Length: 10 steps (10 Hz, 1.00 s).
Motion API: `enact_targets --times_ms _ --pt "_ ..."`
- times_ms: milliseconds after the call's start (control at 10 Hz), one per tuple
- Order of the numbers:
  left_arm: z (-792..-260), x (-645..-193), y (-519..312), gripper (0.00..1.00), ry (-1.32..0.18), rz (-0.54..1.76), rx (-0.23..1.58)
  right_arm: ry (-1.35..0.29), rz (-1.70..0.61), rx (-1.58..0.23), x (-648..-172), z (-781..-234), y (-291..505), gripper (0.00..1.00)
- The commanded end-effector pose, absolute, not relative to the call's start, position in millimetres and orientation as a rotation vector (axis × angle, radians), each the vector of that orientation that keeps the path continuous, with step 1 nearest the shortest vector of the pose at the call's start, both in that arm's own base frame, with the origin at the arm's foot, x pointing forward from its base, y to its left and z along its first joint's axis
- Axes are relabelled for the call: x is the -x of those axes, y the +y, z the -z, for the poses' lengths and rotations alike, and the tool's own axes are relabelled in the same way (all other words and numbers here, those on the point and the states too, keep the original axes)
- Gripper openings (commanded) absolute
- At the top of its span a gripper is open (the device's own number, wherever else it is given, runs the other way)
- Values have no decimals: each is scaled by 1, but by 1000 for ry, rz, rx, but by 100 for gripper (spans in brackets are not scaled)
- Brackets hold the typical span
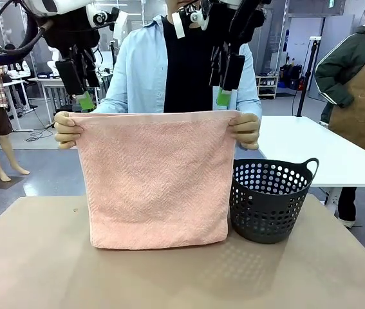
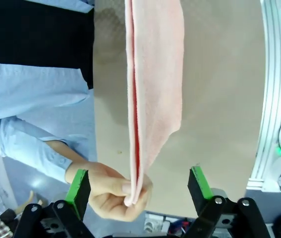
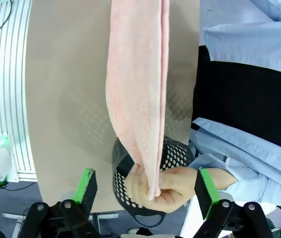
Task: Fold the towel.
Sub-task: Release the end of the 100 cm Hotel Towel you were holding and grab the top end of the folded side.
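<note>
The pale pink towel [image 1: 153, 180] hangs folded double in front of me, its lower edge resting on the tan table [image 1: 34, 257]. A person in a light blue shirt pinches its top corners, one hand [image 1: 66, 129] at picture left, the other hand [image 1: 246, 131] at picture right. My left gripper [image 1: 82, 95] hovers open just above the left corner; the wrist view shows that gripper [image 2: 139, 186] with its green pads either side of the hand and the towel [image 2: 152, 89]. Above the other corner my right gripper [image 1: 226, 90] is open too, and the right wrist view has this gripper [image 3: 145, 184] straddling the towel [image 3: 138, 84].
A dark perforated basket [image 1: 271, 201] stands on the table right beside the towel's right edge, under the person's hand; its rim also shows below the right gripper [image 3: 177, 148]. A white table [image 1: 311, 151] and a person in a brown apron [image 1: 362, 90] are behind at right.
</note>
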<state>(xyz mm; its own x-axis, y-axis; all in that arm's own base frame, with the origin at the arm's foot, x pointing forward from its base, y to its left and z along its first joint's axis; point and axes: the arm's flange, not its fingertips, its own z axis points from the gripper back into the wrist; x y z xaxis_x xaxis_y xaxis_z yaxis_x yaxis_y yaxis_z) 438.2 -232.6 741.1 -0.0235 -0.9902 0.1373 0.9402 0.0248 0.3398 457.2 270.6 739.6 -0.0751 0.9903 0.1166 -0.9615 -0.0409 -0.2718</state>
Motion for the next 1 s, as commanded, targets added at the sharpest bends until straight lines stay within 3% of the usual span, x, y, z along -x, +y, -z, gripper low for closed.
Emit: enact_targets --times_ms 0,800,900 --pt "-732 -455 -232 100 -367 1556 -163 -283 -1638 143 -478 -731 279 100" --pt "-668 -476 -236 100 -236 1506 -69 -171 -1603 56 -500 -671 293 100" --pt "-667 -476 -234 93 -232 1485 -65 -174 -1603 51 -501 -670 293 84"
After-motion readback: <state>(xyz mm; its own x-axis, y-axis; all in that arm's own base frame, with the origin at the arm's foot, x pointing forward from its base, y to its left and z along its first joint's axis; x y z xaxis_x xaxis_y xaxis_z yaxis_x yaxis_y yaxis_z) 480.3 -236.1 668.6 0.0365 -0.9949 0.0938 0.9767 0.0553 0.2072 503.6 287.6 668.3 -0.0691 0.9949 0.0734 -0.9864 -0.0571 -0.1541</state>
